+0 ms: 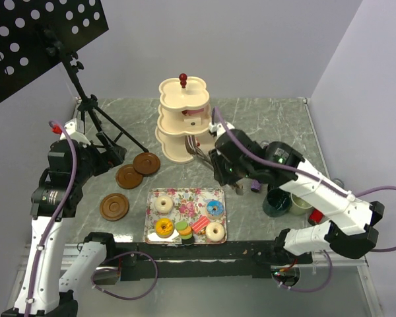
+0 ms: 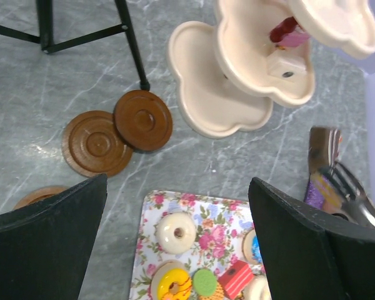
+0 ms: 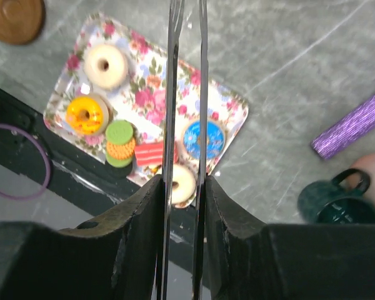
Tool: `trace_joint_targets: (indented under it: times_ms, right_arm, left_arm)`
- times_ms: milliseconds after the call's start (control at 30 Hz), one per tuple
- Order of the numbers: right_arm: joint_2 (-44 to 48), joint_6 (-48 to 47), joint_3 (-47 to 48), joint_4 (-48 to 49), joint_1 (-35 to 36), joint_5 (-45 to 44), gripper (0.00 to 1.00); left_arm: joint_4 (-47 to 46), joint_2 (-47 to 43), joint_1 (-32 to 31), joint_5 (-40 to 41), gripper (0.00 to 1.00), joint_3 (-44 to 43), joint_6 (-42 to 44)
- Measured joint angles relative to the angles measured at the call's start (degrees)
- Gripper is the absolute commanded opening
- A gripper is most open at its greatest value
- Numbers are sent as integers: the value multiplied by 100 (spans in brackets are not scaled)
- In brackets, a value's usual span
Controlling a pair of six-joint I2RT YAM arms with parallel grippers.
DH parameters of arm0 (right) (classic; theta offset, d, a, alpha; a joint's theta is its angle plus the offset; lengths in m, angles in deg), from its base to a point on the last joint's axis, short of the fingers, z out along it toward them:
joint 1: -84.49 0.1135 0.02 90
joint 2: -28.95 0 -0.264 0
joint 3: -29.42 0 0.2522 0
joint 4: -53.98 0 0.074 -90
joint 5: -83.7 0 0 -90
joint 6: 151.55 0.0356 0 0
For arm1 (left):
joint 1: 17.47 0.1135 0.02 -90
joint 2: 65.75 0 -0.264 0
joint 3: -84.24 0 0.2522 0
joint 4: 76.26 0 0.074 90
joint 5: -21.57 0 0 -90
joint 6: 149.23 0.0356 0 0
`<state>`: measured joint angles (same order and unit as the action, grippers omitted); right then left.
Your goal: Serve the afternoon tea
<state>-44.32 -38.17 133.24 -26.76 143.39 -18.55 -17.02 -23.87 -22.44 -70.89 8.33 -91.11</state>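
Lab bench: marbled table (image 1: pixel 277 125), bare walls (image 1: pixel 251 46), perforated board (image 1: pixel 39 39) on tripod (image 1: pixel 96 115).

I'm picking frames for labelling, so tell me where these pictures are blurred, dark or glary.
Top external: sharp, evenly lit, only soft shadows. Left wrist: the left tool looks dark and soft-edged; the floral tray beyond is crisp. Right wrist: the metal tongs in the right tool blur near the lens; the doughnuts are sharp.

Tabletop (image 1: pixel 284 115): marble-look, faint sheen. Three-tier stand (image 1: pixel 178 122): glossy plastic. Saucers (image 2: pixel 144 120): smooth wood (satin). Tongs (image 3: pixel 173 94): polished metal.
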Motion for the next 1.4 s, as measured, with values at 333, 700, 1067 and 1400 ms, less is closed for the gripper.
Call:
trace_joint_targets:
  times_ms: [333,700,1067,1400]
  right_arm:
    - [-1145,-776,1272,-149,-490,354,28]
    - [-2632,-981,2793,-162,-855,501,28]
    - [-3764,-999,3884,-149,-1250,546,29]
    - [-4098,-999,3967,234,-1307,426,29]
  left_arm:
    - [-24,-48,2,-223,100,-20,-286]
    - [-17,221,2,-63,100,-20,-28]
    - [-2,448,0,-61,100,-92,122]
    - [-9,671,2,-68,100,-98,127]
